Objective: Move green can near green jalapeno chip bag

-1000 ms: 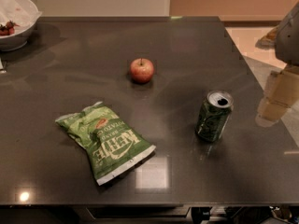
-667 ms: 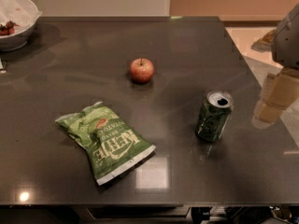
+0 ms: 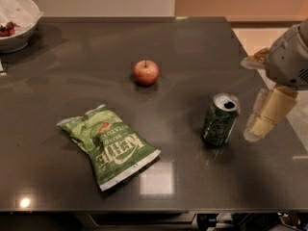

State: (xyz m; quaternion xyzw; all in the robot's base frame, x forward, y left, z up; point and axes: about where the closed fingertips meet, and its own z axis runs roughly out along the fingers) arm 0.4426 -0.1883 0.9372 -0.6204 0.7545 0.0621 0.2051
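The green can (image 3: 221, 120) stands upright on the dark table (image 3: 192, 47), right of centre, with its silver top and pull-tab opening showing. The green jalapeno chip bag (image 3: 109, 145) lies flat at the front left, with white "Kettle" lettering and pale crimped ends. My gripper (image 3: 262, 117) hangs at the right edge of the view, just right of the can and apart from it. Its pale fingers (image 3: 267, 120) point down toward the table. Nothing shows between them.
A red apple (image 3: 146, 72) sits near the table's middle, behind the bag and the can. A white bowl (image 3: 17, 20) with some red food stands at the back left corner. The table's right edge runs just behind my gripper.
My gripper has moved a little to the left, toward the can. The can, the bag and the apple have not moved.
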